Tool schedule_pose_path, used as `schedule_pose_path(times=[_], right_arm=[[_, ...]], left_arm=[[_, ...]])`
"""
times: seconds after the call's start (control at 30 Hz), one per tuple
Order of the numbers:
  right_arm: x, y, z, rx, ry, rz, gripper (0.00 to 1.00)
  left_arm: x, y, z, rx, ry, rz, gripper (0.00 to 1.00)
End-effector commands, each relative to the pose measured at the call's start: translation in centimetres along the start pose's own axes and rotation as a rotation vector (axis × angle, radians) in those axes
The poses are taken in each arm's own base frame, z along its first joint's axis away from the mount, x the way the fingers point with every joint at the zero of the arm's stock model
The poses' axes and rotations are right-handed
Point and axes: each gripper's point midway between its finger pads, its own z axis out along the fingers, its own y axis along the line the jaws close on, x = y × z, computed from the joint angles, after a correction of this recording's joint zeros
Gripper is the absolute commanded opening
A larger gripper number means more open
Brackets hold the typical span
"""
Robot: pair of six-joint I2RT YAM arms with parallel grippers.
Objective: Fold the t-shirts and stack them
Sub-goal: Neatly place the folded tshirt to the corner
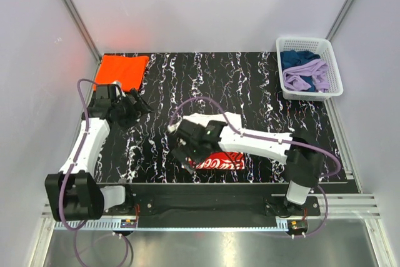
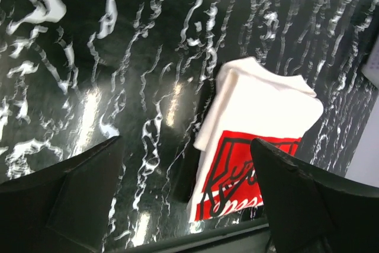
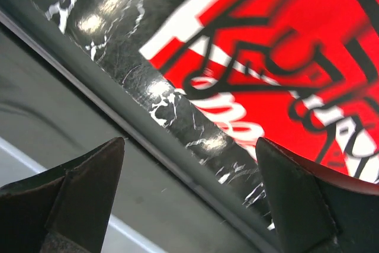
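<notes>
The folded white t-shirt (image 1: 220, 161) is laid at the table's (image 1: 250, 92) 6 o'clock edge under the right gripper (image 1: 189, 157), spread wide and empty, probably for stacking onto the orange t-shirt (image 1: 122, 70) folded at 10 o'clock, where the left gripper (image 1: 142, 105) is likewise held agape, grasping nothing.

This looks like a robot lab. Plain white walls (image 1: 206, 4) and metal bars (image 1: 72, 7) box in a black table (image 1: 250, 85) with white streaks. A left robot arm (image 1: 87, 145) and a right robot arm (image 1: 262, 142) are bolted to its near edge.
</notes>
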Motion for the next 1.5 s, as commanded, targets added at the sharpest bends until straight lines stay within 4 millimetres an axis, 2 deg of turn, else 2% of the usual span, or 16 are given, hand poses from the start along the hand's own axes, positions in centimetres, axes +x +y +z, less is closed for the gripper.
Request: schedule_pose_path(times=[0.0, 0.03, 0.07, 0.23, 0.27, 0.57, 0.6, 0.67, 0.8, 0.9, 1.03, 1.13, 1.17, 1.27, 1.3, 1.47], right_arm=[[-1.4, -0.6, 1.4, 0.149, -0.083, -0.280, 1.00], [-1.2, -0.2, 1.7, 0.165, -0.093, -0.331, 1.00], [-1.4, 0.0, 2.2, 0.163, -0.107, -0.353, 0.98], [-1.0, 0.4, 4.0, 0.174, -0.071, -0.441, 0.86], [-1.1, 1.1, 4.0, 0.167, -0.072, -0.460, 0.85], [-0.7, 3.2, 7.0, 0.157, -0.042, -0.512, 0.85], [-0.7, 3.2, 7.2, 0.157, -0.042, -0.507, 0.85], [-0.6, 3.0, 8.1, 0.171, -0.035, -0.509, 0.78], [-0.5, 2.3, 9.0, 0.211, -0.039, -0.505, 0.74], [-0.8, 2.2, 9.0, 0.219, -0.055, -0.507, 0.70], [-1.0, 1.8, 8.7, 0.245, -0.059, -0.519, 0.58], [-1.4, 1.6, 8.1, 0.250, -0.082, -0.517, 0.37], [-1.5, 1.5, 7.9, 0.248, -0.090, -0.511, 0.23], [-2.2, 1.4, 6.5, 0.241, -0.126, -0.479, 0.11], [-2.7, 1.0, 5.8, 0.239, -0.142, -0.458, 0.03], [-4.3, -0.5, 2.9, 0.207, -0.205, -0.360, 0.00]], left_arm=[[0.5, 2.2, 0.1, -0.059, 0.045, -0.129, 0.94], [1.1, 2.7, 0.3, -0.050, 0.069, -0.165, 0.94], [1.6, 2.2, 0.3, 0.002, 0.107, -0.200, 0.99], [1.9, 2.0, -0.1, 0.098, 0.124, -0.246, 0.99], [2.2, 2.0, -0.4, 0.107, 0.114, -0.249, 0.99], [3.0, 2.7, -1.0, 0.101, 0.089, -0.258, 0.99], [3.1, 2.8, -1.0, 0.098, 0.089, -0.260, 0.99], [3.3, 3.2, -1.0, 0.081, 0.090, -0.271, 0.99], [3.3, 3.4, -1.0, 0.076, 0.092, -0.281, 0.99], [3.4, 3.6, -0.9, 0.067, 0.099, -0.279, 0.98], [3.7, 3.7, -0.9, 0.071, 0.099, -0.277, 0.93], [4.1, 3.7, -0.5, 0.088, 0.106, -0.281, 0.89], [4.3, 3.5, -0.3, 0.113, 0.115, -0.278, 0.89], [5.4, 3.4, 0.7, 0.164, 0.175, -0.284, 0.89], [5.6, 3.3, 0.9, 0.178, 0.186, -0.283, 0.91], [6.8, 1.8, 2.7, 0.242, 0.271, -0.271, 0.97]])
